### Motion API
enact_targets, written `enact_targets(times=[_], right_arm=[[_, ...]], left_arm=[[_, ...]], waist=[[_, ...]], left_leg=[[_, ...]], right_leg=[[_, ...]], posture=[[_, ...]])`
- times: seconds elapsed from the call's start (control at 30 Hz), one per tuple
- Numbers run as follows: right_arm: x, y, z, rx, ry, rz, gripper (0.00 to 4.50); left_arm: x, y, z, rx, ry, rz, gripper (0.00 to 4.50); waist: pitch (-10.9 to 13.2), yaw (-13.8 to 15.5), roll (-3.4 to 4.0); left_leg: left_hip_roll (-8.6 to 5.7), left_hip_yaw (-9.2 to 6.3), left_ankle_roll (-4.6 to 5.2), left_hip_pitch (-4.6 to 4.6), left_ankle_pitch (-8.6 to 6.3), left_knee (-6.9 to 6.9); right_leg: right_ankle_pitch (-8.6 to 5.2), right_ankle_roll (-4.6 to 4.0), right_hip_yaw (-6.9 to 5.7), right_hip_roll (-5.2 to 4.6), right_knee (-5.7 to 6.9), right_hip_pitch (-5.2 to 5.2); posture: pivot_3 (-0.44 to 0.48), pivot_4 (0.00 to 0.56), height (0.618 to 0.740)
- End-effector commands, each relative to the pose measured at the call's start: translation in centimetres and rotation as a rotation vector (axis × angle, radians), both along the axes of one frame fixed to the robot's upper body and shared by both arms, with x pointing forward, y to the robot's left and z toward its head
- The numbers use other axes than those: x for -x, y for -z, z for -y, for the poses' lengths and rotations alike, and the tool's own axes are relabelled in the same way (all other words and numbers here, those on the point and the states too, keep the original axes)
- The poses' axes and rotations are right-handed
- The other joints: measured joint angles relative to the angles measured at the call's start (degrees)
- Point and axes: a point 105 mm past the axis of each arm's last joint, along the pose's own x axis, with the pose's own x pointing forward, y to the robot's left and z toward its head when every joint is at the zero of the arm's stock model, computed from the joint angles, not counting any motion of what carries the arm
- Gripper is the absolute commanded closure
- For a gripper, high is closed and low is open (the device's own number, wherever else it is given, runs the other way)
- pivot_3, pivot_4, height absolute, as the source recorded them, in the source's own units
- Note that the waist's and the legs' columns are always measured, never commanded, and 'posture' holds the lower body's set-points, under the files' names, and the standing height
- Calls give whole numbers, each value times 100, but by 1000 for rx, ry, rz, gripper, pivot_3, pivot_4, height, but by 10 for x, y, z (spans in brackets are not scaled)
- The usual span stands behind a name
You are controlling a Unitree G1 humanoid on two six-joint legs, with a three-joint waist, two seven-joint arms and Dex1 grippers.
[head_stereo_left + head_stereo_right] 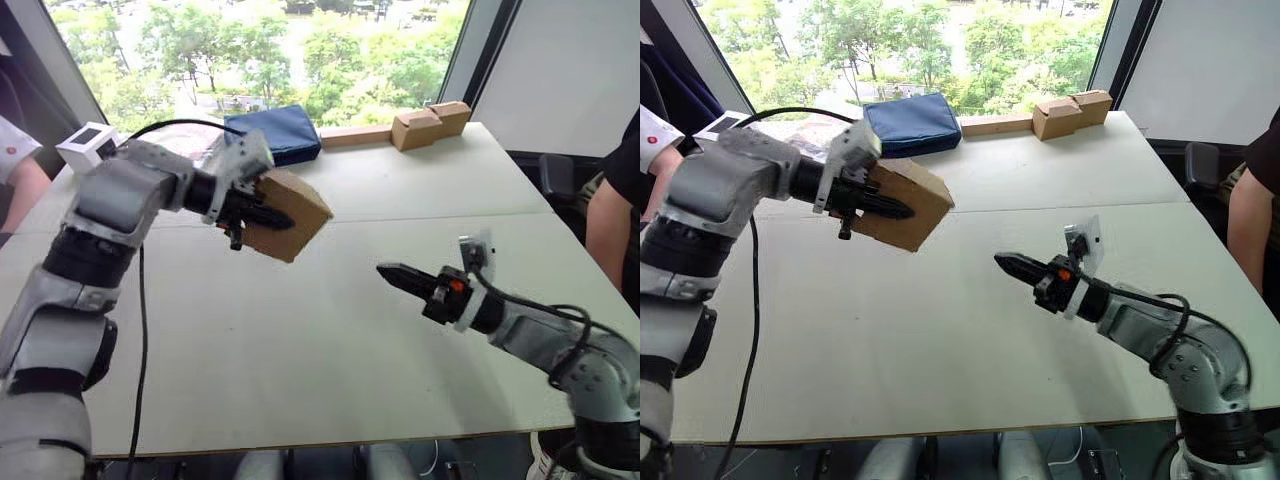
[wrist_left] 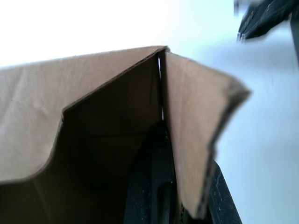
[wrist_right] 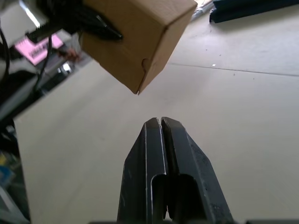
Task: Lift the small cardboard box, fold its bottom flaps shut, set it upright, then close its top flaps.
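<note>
The small cardboard box (image 1: 288,214) hangs above the counter (image 1: 330,340), clamped in the left hand (image 1: 262,214); the right hand (image 1: 392,274) sits below, well apart.

Small cardboard box (image 1: 903,205) in left hand (image 1: 872,203)

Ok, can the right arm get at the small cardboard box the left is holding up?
Probably yes: the small cardboard box hangs above the table in the left gripper, with open space between it and the right gripper.

Small cardboard box (image 2: 107,140): cut off by the left wrist view's edge, its inside lost in shadow.
Person's arm (image 1: 608,225): cropped at 3 o'clock.
</note>
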Motion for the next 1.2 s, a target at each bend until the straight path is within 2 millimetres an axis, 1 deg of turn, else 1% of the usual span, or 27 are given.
enact_targets(times=[0.03,0.07,0.1,0.17,0.27,0.33,0.5,0.7,0.8,0.83,0.87,0.9,0.93,0.97,1.07,1.2], right_arm=[[18,5,-3,264,-119,96,4466],[23,8,-4,312,-140,103,4466],[26,10,-6,337,-154,107,4466],[30,14,-10,402,-176,141,4466],[28,30,-15,535,-158,227,4466],[28,36,-18,548,-145,243,4466],[26,38,-24,504,-93,255,4466],[19,46,-23,501,-65,248,4466],[15,47,-21,506,-59,253,4500],[14,47,-21,508,-59,256,4500],[13,46,-21,508,-61,258,4500],[13,45,-21,508,-62,260,4500],[13,45,-21,508,-63,261,4500],[12,44,-21,507,-65,262,4500],[9,39,-21,476,-69,255,4500],[9,20,-28,308,-72,225,4500]], left_arm=[[12,3,9,-239,135,21,4500],[16,4,16,-269,171,10,4500],[18,6,20,-289,189,2,4500],[21,15,22,-338,214,-5,4500],[18,31,37,-399,231,17,4500],[17,36,44,-407,228,17,4500],[16,48,51,-414,171,-7,4500],[20,53,57,-419,131,-43,4500],[21,53,60,-412,116,-52,3768],[22,53,60,-410,109,-59,3298],[22,52,60,-403,100,-66,3001],[23,51,60,-396,91,-76,2548],[24,51,60,-391,84,-81,2329],[24,46,61,-375,79,-83,1835],[24,22,67,-295,64,-101,1835],[27,-22,73,-105,49,-168,1835]], waist=[[2,16,1],[6,29,-6],[13,37,-18],[14,38,-19],[14,37,-19],[15,44,-19],[15,41,-19],[14,42,-18],[14,51,-18],[14,50,-18],[14,46,-18],[14,45,-18],[14,44,-18],[14,44,-18],[14,44,-18],[14,47,-19]], left_leg=[[5,0,5,-1,-3,4],[5,-3,5,-4,-3,3],[11,-5,5,-5,-3,6],[23,-10,6,-13,-4,21],[24,-10,22,-16,-13,45],[25,-12,28,-26,-16,57],[20,-25,30,-62,-18,81],[19,-28,31,-61,-18,81],[18,-29,30,-61,-17,82],[18,-29,30,-61,-17,83],[18,-29,30,-61,-17,83],[18,-29,30,-61,-17,83],[18,-29,30,-61,-17,83],[18,-30,30,-61,-17,83],[18,-31,30,-61,-17,83],[18,-33,30,-65,-17,87]], right_leg=[[-3,-4,1,7,0,0],[-5,-3,0,9,0,-2],[-7,-4,0,17,1,-1],[-7,-4,0,26,1,0],[-7,-4,1,26,9,3],[-7,-4,-1,26,9,2],[-6,-2,0,26,11,-16],[-6,-2,-2,27,14,-15],[-6,-2,-2,26,15,-15],[-6,-2,-2,26,15,-14],[-6,-2,-2,26,15,-14],[-6,-2,-2,26,15,-14],[-6,-2,-2,26,16,-14],[-6,-2,-2,27,17,-14],[-6,-2,-2,27,18,-14],[-6,-2,-5,27,18,-15]], posture=[[0,150,740],[0,150,740],[0,150,740],[0,150,740],[0,150,740],[0,150,740],[0,150,740],[0,150,740],[0,150,740],[0,150,740],[0,150,740],[0,150,740],[0,150,740],[0,150,740],[0,150,740],[0,150,740]])
